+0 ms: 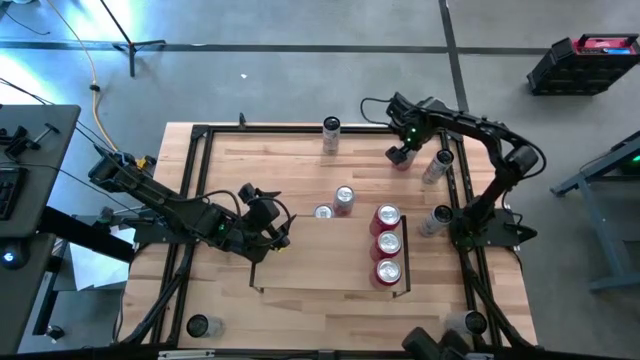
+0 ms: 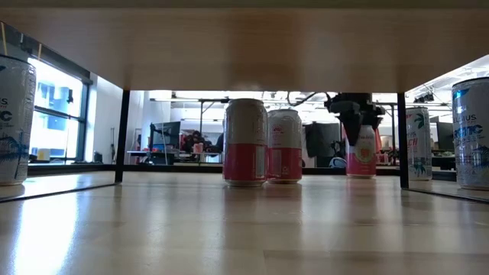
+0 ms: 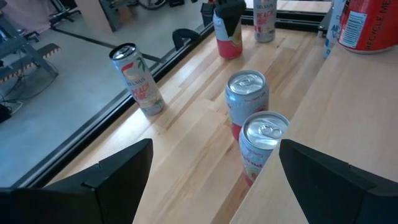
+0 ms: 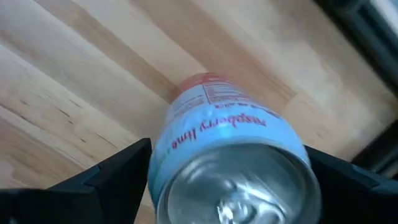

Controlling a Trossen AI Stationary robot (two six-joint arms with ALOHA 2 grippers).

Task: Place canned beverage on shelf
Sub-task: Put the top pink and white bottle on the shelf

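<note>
The right pincer (image 1: 403, 152) grips a raspberry lime can (image 4: 233, 155), pink-and-white aluminium, upright on the light-wood tabletop (image 1: 290, 170) beyond the shelf (image 1: 320, 260). Three red cans (image 1: 387, 243) line the shelf's black-railed right edge. The left pincer (image 1: 280, 232) hovers open, empty.

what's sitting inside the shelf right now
Three red cans stand in a row along the right rail of the shelf. The left gripper hangs over its left edge, so the wood beneath it is hidden. The right gripper is outside, around a pink can.
</note>
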